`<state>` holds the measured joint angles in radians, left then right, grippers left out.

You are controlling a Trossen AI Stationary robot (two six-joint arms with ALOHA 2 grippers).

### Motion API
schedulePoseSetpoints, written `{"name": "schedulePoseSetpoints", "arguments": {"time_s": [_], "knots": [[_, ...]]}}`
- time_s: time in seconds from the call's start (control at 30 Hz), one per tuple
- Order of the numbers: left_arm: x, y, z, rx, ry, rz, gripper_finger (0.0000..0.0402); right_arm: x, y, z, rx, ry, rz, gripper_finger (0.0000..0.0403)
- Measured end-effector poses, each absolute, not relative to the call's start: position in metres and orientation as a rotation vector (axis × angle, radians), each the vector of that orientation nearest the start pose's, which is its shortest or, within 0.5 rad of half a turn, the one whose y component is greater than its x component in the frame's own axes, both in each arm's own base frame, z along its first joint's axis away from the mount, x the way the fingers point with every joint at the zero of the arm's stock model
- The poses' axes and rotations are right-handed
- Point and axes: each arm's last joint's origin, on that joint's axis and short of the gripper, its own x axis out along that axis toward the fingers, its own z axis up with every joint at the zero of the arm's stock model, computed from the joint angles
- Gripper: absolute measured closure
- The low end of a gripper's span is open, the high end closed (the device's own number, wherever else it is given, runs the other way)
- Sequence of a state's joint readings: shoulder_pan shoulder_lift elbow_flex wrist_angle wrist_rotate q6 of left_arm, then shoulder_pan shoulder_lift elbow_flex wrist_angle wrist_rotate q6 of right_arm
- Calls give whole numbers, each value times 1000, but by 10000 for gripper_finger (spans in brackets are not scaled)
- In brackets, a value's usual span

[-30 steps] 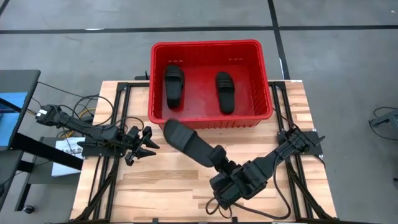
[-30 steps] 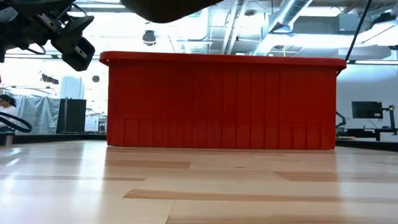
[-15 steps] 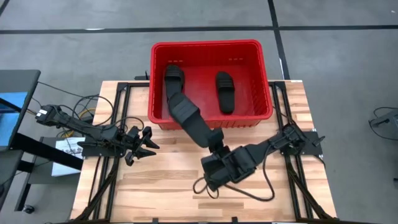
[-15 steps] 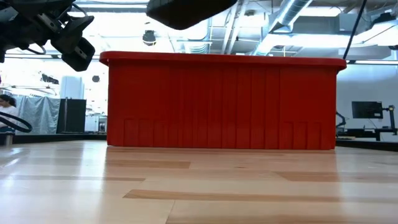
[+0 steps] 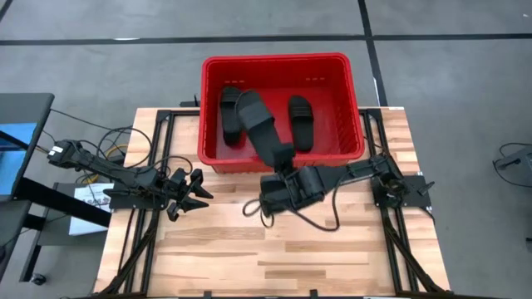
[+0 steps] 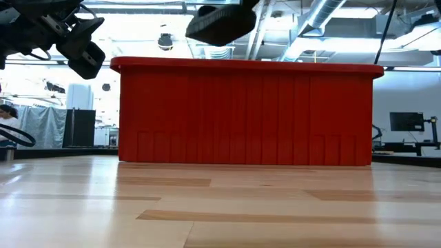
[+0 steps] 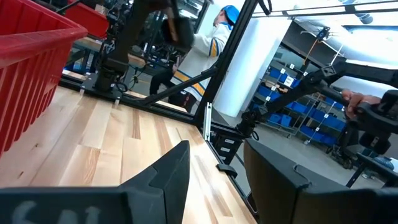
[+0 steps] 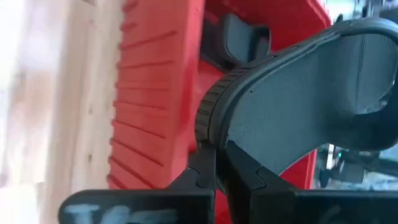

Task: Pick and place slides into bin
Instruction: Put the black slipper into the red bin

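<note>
Bench: pale wood planks on a black frame, seen whole only in the high view; the low view gives just its near surface.

Bin: red tub at the bench's far edge. High view looks into it; low view shows only its near wall, which hides the contents.

Slides in bin, high view only: one lies on the floor of the bin toward its left side, another lies right of centre, well apart from the first.

Held slide: raised over the bin's near wall, reaching inward between the two resting slides and overlapping the left one in the picture. Low view shows its tip above the rim, clear of it. Right wrist view shows the sole edge close up, with the bin wall beside it and a resting slide beyond.

Right gripper: at the bin's near wall, jaws clamped on the heel end of the held slide; the pinch is clear only in the right wrist view.

Left gripper: over the bench's left part, well apart from the bin, jaws spread with nothing between them; the left wrist view confirms the gap.

A person in a blue cap stands beyond the bench, seen in the left wrist view only.
</note>
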<state>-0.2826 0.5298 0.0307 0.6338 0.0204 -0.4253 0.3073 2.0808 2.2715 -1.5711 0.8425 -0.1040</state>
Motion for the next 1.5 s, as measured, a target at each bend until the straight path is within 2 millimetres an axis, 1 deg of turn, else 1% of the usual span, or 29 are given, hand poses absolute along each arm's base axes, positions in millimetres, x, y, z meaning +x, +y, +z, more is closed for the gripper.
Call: {"name": "schedulePoseSetpoints", "arguments": {"time_s": [0.17,0.37,0.6,0.8,1.0,1.17,1.27,1.5], "knots": [[126,-37,185,-439,-68,-327,260,389,72,354,-800,1234,-438,402],[126,-38,185,-443,-62,-333,260,393,39,352,-644,1279,-460,402],[127,-39,179,-435,5,-364,260,394,14,353,-555,1314,-451,402],[127,-39,178,-451,25,-362,260,380,-10,371,-481,1286,-496,403],[127,-39,178,-451,24,-360,260,357,-36,397,-354,1240,-500,403],[127,-39,178,-450,22,-355,260,341,-60,411,-244,1216,-494,403],[127,-39,178,-449,22,-355,260,335,-73,414,-205,1216,-494,403],[127,-39,178,-445,21,-355,260,327,-103,412,-125,1238,-425,403]]}}
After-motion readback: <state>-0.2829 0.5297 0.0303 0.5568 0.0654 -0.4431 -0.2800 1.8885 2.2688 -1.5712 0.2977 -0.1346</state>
